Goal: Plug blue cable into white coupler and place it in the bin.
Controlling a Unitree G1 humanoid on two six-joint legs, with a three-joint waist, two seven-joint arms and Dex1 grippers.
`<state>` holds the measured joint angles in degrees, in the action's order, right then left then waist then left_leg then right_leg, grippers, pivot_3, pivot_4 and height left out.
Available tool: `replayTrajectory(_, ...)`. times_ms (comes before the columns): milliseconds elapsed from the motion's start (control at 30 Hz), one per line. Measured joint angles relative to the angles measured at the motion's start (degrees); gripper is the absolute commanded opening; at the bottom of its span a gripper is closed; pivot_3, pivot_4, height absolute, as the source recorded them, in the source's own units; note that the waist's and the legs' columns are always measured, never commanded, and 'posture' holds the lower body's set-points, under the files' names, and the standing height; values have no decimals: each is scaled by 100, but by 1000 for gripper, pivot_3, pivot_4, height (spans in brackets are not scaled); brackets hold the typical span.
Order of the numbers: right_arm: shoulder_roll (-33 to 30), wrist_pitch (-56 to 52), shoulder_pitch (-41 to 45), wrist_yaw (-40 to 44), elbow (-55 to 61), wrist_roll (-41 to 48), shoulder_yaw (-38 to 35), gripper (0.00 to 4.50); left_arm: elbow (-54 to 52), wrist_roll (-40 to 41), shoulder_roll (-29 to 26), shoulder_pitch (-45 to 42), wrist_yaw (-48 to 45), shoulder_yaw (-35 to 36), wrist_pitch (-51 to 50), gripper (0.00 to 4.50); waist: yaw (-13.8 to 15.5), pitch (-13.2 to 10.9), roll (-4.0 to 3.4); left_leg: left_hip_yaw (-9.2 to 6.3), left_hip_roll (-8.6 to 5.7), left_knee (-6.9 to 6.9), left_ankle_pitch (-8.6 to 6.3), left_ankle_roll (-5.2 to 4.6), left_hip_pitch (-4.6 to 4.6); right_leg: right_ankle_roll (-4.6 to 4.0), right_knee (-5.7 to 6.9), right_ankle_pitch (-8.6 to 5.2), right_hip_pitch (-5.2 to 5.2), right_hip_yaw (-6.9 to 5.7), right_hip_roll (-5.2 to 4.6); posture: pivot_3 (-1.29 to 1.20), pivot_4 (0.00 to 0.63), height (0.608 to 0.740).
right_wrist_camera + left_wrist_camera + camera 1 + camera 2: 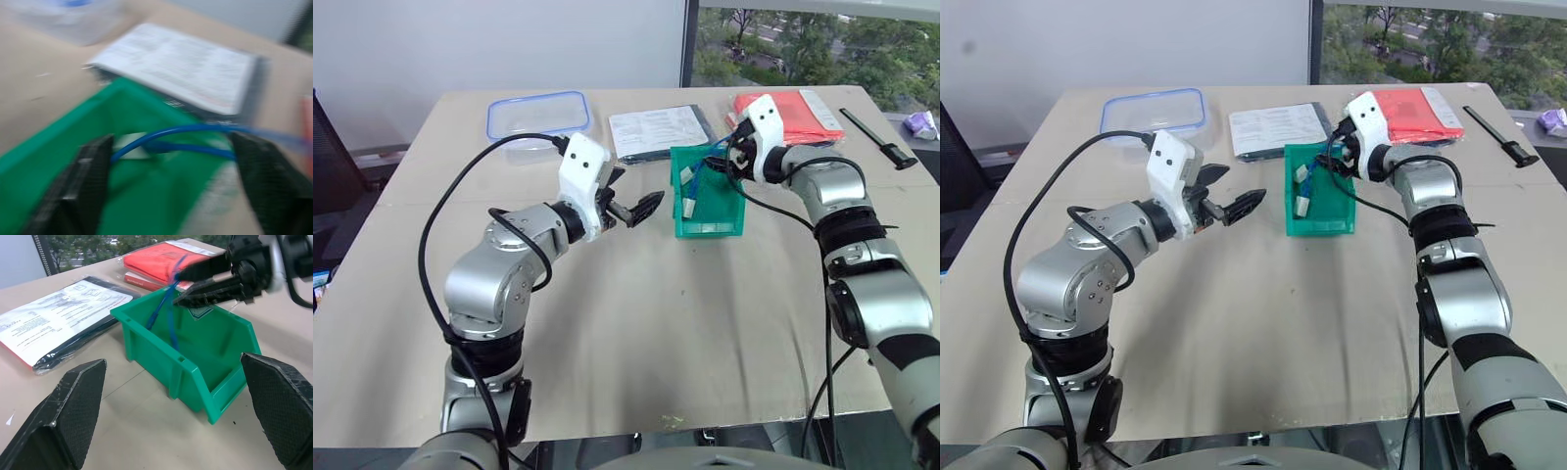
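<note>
Beige counter (636, 343), seen from above my arms: at its far side lie a clear food box with a blue rim (537, 115), a printed sheet on a dark folder inside a plastic sleeve (658, 131), and a red packet (793, 113) with a white label. The sheet carries lines of black print and small diagrams, and the label bears text too, but none of it can be read. The green bin (720, 211) stands near the middle of the counter, just in front of the sheet, with its low lip toward me; a raised mark on its inner back wall is too faint to make out. My left hand (636, 193) hovers level beside the bin, apart from it, fingers spread wide with nothing between them. My right hand (178, 288) is over the bin's tall back wall, fingers parted; its wrist view is blurred, and I cannot tell whether either finger touches anything. The blue cable (697, 174) loops up out of the bin and crosses the gap between those fingers, its far end hidden behind my wrist. The white coupler (688, 208) lies inside the bin against the left wall, on the cable's end.
</note>
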<state>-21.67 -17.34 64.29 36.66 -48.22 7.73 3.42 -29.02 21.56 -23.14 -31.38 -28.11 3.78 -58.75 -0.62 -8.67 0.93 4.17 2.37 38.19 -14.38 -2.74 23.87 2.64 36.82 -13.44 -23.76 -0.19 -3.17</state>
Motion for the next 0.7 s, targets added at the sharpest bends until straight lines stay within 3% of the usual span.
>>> replayTrajectory(167,-479,-114,-844,-138,1036,75,-396,4459,-14,114,-83,15,50,-1,-12,4500,13,0,0,-1,-1,0,0,0,3,1,-2,0,1,-1,-6,0,150,740)
replayTrajectory(400,-868,-476,-3643,604,4367,1066,-944,4459,-217,219,-144,483,24,-85,390,4500,-10,0,-3,-7,7,-13,-2,-1,-7,9,2,-5,1,-1,5,0,150,740)
replayTrajectory(567,-983,-450,-5803,1306,5761,1861,-1345,4459,-547,95,-160,2047,-70,-140,1448,4500,-16,0,-4,1,13,-12,-17,-26,-16,8,1,-7,8,5,2,0,150,740)
replayTrajectory(700,-1003,18,-6642,1542,5883,1879,-1387,4459,-666,47,-257,3469,-507,-200,2411,4500,-22,0,-5,9,13,4,-18,-29,-22,-21,1,-17,11,12,-2,0,150,740)
